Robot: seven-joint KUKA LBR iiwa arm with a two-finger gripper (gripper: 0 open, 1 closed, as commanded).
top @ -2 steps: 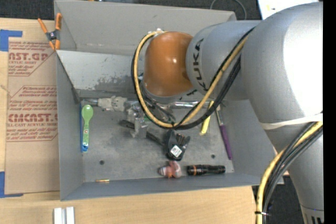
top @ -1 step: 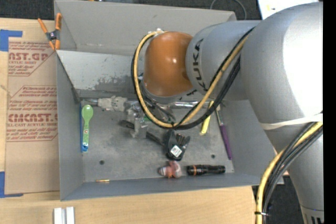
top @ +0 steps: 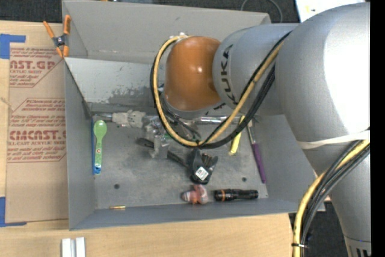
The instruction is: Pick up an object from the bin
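Hanging low over the middle of the bin (top: 114, 78), the gripper (top: 157, 140) seems to be at the approach step of the pick, since everything in view lies on the bin floor and nothing looks lifted. Right under it sits a small clutter of dark bits (top: 149, 144), too mixed up with the gripper's own metal to sort out. That clutter, left of the floor's centre, is most likely the thing to be picked. Whether the gripper is spread or pressed together I cannot tell, because the wrist hides most of it.

A pale grey piece (top: 126, 119) lies just beside it towards the back wall. A black block with a white label (top: 201, 173) lies near it towards the front. Well apart are a green spoon (top: 98, 142) at the left wall, a pink lump (top: 195, 194) beside a black marker (top: 237, 194) at the front, and a purple pen (top: 258, 161) on the right.

The next move calls for a firm hold on a single piece and then a straight lift, without dragging the neighbours along.

The arm (top: 313, 81) comes in from the right and bends steeply down. Its orange cover (top: 189, 72) faces the camera, and the cables (top: 161, 106) loop round the wrist.
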